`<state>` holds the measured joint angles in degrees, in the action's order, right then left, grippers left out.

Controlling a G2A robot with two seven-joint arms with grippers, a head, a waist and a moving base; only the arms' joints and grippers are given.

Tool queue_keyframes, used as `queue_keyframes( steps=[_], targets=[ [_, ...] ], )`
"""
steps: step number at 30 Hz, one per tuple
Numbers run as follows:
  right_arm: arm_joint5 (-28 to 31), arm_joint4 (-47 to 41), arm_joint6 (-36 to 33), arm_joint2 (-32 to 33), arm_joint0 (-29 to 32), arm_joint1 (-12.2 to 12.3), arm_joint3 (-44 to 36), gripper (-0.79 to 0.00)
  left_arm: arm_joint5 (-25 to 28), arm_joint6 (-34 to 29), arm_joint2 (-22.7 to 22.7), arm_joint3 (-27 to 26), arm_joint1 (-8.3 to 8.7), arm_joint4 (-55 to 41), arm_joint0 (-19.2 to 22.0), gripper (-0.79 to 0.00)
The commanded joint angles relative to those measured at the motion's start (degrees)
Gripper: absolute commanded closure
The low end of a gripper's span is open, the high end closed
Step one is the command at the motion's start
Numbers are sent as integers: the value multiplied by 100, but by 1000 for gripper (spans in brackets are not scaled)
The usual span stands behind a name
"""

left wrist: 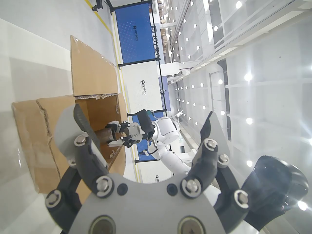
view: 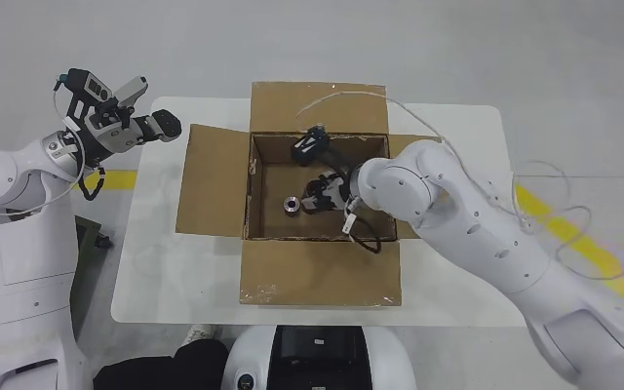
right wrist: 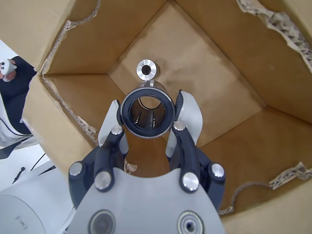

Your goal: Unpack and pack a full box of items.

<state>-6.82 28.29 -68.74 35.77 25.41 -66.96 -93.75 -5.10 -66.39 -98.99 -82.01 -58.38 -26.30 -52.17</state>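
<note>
The white rectangular table (view: 146, 283) carries the brown cardboard box (view: 322, 273) at its middle. The box's flaps are folded outward, prob so an arm gets a free drop into the opening w/o catching an edge. The right arm comes in over the box's right side. The right end effector (right wrist: 148, 101) hangs inside the box walls (right wrist: 219, 49), pointing down at the box floor. It is clamped on a steel cylindrical linear bearing with a black end ring (right wrist: 147, 113). Its white fingers (right wrist: 190, 113) press on opposite sides of the barrel, w/ the open bore facing the wrist camera, so the bearing is held roughly on end. A side grip like this stops a smooth round part rolling out & lets it travel vertically btwn the walls. The bearing looks to be off the floor & clear of the cardboard; whether it's coming out or going in can't be told from this. On the box floor stands a small silver metal bushing with a centre hole (right wrist: 147, 70), on end and toward the left wall in the top view (view: 291, 204). It sits apart from the bearing and is not gripped. The left end effector (left wrist: 143, 112) is raised out by the table's far left corner (view: 159, 125), well apart from the box. Its jaws are spread wide w/ nothing btwn them, prob parked there to leave the opening to the other arm.
</note>
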Motion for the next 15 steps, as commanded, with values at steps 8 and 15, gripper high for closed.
queue_keyframes(
  steps=[8, 15],
  targets=[
    [76, 54, 140, -300, -146, -221, 657, 0, 0, 0, 0, 0, 0, 0, 0, -785],
    [115, 120, 234, -443, -258, -384, 1117, 0, 0, 0, 0, 0, 0, 0, 0, -785]
  ],
)
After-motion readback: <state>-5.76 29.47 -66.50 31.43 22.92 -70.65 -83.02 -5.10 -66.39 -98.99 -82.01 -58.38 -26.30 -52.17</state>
